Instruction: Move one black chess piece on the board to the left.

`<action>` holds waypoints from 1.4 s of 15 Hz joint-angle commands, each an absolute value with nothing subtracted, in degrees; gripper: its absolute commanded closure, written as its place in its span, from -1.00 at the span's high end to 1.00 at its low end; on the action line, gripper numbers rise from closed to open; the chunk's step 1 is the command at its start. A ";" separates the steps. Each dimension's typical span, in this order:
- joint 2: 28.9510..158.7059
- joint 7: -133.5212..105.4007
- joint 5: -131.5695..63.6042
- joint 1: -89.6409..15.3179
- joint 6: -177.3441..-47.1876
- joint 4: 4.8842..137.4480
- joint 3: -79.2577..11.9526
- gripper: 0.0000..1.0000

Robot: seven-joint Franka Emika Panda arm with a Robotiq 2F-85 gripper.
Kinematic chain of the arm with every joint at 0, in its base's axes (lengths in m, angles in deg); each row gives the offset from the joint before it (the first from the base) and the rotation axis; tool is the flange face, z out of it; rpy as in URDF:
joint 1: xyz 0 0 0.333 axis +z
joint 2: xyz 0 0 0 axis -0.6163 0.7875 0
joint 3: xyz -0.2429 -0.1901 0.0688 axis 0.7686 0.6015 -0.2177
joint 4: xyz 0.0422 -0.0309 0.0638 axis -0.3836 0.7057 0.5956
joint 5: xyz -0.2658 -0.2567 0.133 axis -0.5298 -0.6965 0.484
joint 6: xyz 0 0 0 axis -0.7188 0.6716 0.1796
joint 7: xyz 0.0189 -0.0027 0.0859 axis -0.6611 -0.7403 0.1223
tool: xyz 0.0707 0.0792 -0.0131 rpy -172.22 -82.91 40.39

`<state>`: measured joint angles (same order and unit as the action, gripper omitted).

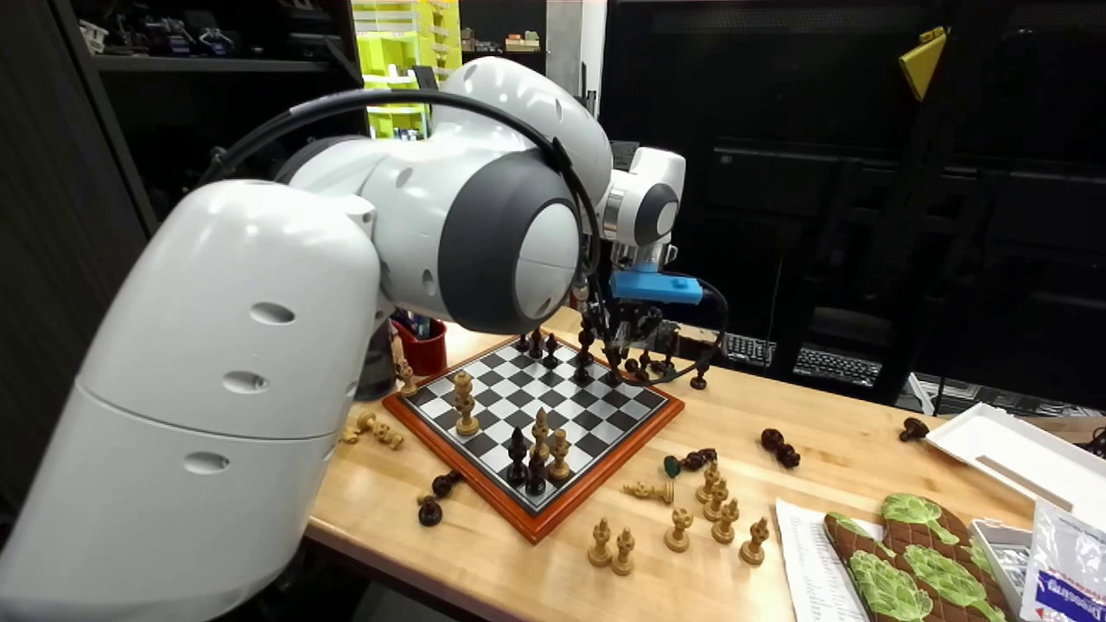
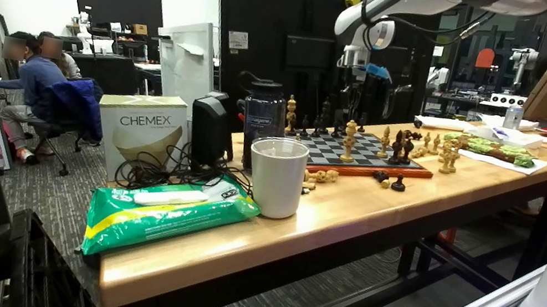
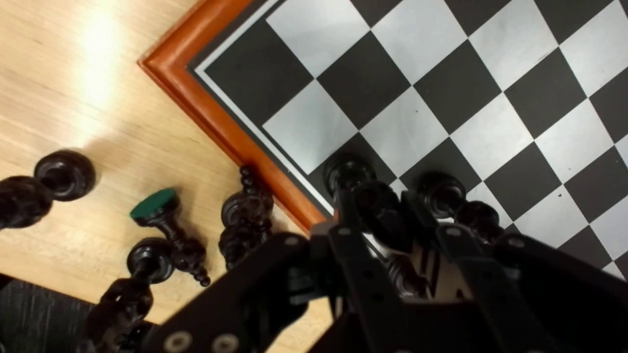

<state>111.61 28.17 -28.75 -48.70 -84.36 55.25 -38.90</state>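
Observation:
The chessboard [image 1: 607, 466] with its reddish-brown border lies on the table; its border also shows in an exterior view [image 2: 393, 173] and the wrist view [image 3: 221, 117]. My gripper [image 3: 375, 195] is over the far edge of the board, fingers down; it shows dark in both exterior views [image 1: 635, 328] [image 2: 353, 97]. Its fingers press both sides of a black chess piece [image 3: 387, 220], base over a dark edge square; whether it is lifted cannot be told. Another black piece [image 3: 441, 193] stands just beside the right finger. Black pieces [image 1: 517, 453] and tan pieces [image 1: 560, 453] stand at the near corner.
Several loose black pieces [image 3: 243, 215] lie or stand beside the border near the gripper. Tan pieces [image 1: 678, 529] stand on the table. A red cup [image 1: 425, 350], dark bottle [image 2: 264, 118] and white mug [image 2: 275, 182] stand by the board. A white tray [image 1: 1028, 458] lies farther off.

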 commanded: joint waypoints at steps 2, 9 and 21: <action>110.95 28.73 -28.29 -49.09 -84.61 55.90 -39.30 0.24; 110.11 28.05 -28.74 -48.63 -83.66 55.79 -39.17 1.00; 99.94 17.89 -28.94 -47.13 -80.33 62.15 -38.36 1.00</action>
<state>105.68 21.25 -28.83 -47.86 -80.87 56.33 -38.82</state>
